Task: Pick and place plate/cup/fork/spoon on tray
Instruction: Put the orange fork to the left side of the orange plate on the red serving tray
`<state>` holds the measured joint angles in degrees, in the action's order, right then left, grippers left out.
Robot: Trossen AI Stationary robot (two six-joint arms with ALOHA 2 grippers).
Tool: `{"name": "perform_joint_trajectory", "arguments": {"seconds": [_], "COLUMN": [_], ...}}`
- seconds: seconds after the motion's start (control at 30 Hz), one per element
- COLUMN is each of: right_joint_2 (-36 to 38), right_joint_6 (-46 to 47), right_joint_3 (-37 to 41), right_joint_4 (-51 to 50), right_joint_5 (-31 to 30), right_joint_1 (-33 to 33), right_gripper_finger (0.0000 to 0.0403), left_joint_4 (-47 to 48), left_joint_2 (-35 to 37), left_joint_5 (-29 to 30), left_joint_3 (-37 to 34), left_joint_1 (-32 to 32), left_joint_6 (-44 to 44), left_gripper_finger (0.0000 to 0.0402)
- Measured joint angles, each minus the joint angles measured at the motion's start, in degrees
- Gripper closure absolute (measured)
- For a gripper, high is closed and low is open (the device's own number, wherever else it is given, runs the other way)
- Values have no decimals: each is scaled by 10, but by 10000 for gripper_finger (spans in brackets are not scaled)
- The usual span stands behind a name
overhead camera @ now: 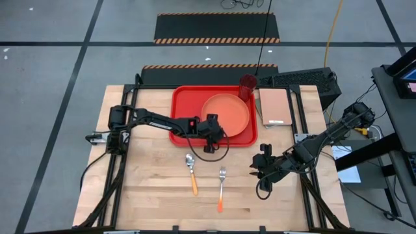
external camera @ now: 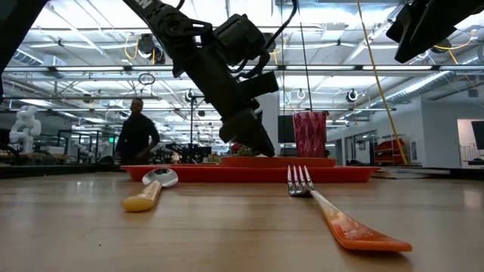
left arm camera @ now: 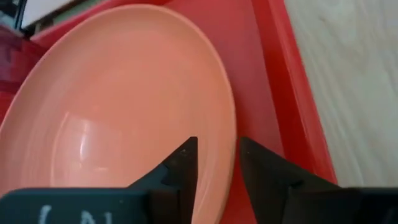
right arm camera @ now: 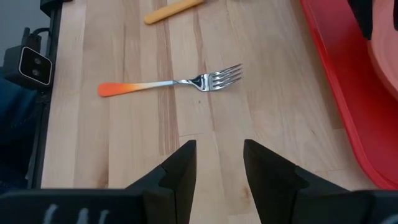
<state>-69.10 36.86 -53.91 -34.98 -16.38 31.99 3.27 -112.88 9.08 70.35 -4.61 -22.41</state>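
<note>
The orange-salmon plate (overhead camera: pixel 226 112) lies in the right half of the red tray (overhead camera: pixel 185 107). The dark red cup (overhead camera: pixel 247 86) stands upright at the tray's far right corner. My left gripper (overhead camera: pixel 212 127) is open at the plate's near left rim (left arm camera: pixel 219 177). One finger (left arm camera: pixel 183 165) is over the plate's inside and the other (left arm camera: pixel 267 177) is outside over the tray floor, where a strip of red shows between it and the rim. The spoon (overhead camera: pixel 190 170) and the fork (overhead camera: pixel 221 186) lie flat on the wood near the front. My right gripper (overhead camera: pixel 260 166) is open and empty above the table, right of the fork (right arm camera: pixel 171 84).
A tan-pink pad (overhead camera: pixel 274 107) lies right of the tray. The table's wood (overhead camera: pixel 149 175) is bare left of the spoon and between the cutlery and the tray. A person (external camera: pixel 136 132) stands in the room beyond the table.
</note>
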Motion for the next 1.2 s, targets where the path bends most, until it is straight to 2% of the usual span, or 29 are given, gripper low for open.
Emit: {"name": "perform_joint_trajectory", "arguments": {"seconds": [0.2,0.6,0.77,0.87,1.03,1.2], "right_joint_2": [0,0,0,-6,-36,-79], "right_joint_6": [0,2,89,131,150,164], "right_joint_3": [0,0,0,0,0,0], "right_joint_4": [0,0,12,21,51,107], "right_joint_5": [0,-5,-44,-46,-47,-28], "right_joint_1": [0,0,0,0,4,4], "right_gripper_finger": [275,275,275,275,275,275], "left_joint_4": [14,37,61,83,121,141], "left_joint_2": [34,129,152,156,155,156], "left_joint_5": [5,4,4,4,4,4], "left_joint_3": [0,0,0,0,0,0], "left_joint_1": [5,45,72,91,121,150], "left_joint_6": [30,107,139,153,184,250], "left_gripper_finger": [260,259,259,259,259,259]}}
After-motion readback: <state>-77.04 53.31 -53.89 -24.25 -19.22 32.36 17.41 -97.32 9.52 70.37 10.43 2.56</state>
